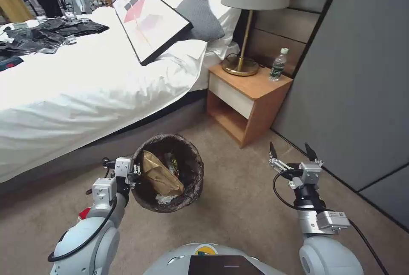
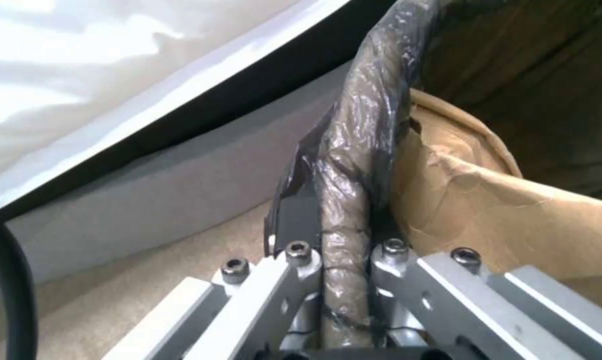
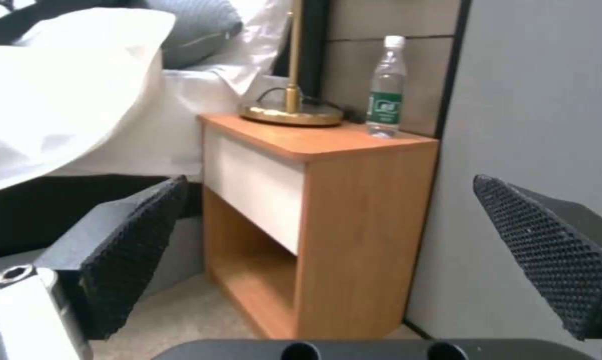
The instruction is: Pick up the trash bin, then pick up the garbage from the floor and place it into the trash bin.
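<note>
The left gripper [image 1: 135,170] was clamped on the bag-wrapped rim of the trash bin [image 1: 194,181], which sat in the lower centre of the head view, held just beside the left arm, its mouth tilted toward the camera. In the left wrist view the metal fingers [image 2: 301,260] pinched the crinkled brown-black liner from both sides, with the gripper [image 2: 344,255] closed around that rim edge. Inside the bin lay a brown paper bag [image 1: 159,173], pressed against the near wall, a white tissue [image 1: 166,199] below it and a dark wrapper [image 1: 172,163] behind it.

The right gripper [image 1: 293,152] hovered at the lower right of the head view, its two black fingers spread wide and holding nothing. In the right wrist view its textured pads [image 3: 137,240] framed the wooden nightstand [image 3: 354,220].

The bed [image 1: 76,96] filled the upper left, its white duvet edge overhanging the dark base just above the bin. The nightstand stood at centre right, against the grey wall panel [image 1: 362,75], carrying a brass lamp [image 1: 242,65] and a clear green-labelled bottle [image 1: 278,64] near its far corner. Bare beige carpet [image 1: 238,207] lay open between the bin, the nightstand and the right gripper.
</note>
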Robot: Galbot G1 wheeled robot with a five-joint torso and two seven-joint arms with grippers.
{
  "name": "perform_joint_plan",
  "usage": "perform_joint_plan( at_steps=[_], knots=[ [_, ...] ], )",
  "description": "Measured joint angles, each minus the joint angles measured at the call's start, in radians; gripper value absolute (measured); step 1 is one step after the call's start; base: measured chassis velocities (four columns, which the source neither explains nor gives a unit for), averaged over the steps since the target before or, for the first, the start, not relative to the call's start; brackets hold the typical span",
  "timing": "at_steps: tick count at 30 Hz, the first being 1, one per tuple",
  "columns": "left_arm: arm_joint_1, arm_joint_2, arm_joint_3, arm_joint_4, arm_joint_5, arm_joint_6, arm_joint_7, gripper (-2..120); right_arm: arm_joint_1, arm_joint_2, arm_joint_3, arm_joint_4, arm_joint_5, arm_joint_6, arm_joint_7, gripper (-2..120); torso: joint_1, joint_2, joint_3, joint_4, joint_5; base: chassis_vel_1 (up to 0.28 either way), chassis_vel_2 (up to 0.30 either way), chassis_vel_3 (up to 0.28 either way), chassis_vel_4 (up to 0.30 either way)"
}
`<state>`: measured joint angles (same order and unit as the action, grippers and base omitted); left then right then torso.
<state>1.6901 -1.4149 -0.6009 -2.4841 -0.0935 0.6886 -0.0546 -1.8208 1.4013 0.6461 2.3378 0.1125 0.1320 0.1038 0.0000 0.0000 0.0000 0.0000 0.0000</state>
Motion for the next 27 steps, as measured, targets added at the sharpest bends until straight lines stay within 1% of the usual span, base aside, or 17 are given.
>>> perform_joint_plan(
  at_steps=[27],
  knots=[
    [-0.004, -0.005, 0.001, 0.002, 0.003, -0.003, 0.001, 2, 0.006, -0.007, 0.007, -0.006, 0.006, -0.006, 0.012, 100, 0.000, 0.000, 0.000, 0.0000, 0.0000, 0.053, 0.050, 0.051, 0.053]
  ],
)
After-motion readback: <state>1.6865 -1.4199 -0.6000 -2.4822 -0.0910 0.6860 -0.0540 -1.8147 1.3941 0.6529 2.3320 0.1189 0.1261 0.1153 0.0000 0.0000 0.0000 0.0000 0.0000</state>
